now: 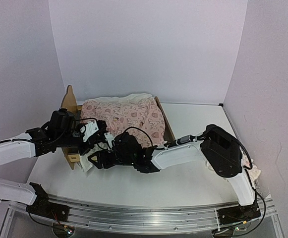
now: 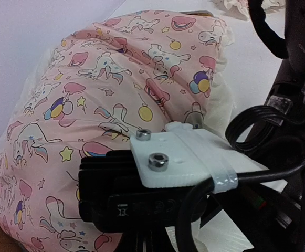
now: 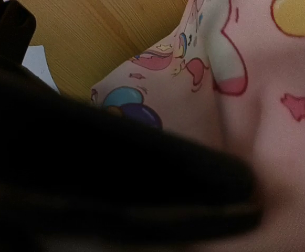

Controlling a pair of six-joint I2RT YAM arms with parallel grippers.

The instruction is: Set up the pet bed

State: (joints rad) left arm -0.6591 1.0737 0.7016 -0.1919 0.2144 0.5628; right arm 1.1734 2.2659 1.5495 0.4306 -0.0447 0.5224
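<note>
The pet bed is a pale-wood frame with an ear-shaped headboard, standing at the table's left. A pink printed quilt is bunched over it and hides its base. The left gripper is at the bed's near-left corner over the quilt edge. The right gripper reaches in just in front of it, by the frame's near leg. In the left wrist view the quilt fills the frame and the right arm's wrist hides my fingers. In the right wrist view I see quilt, a wood panel and a dark blur.
A ruffled pale pillow lies at the table's right edge behind the right arm. White fabric pokes out under the bed's near corner. White walls close in on three sides. The two arms cross closely at the bed's near-left corner.
</note>
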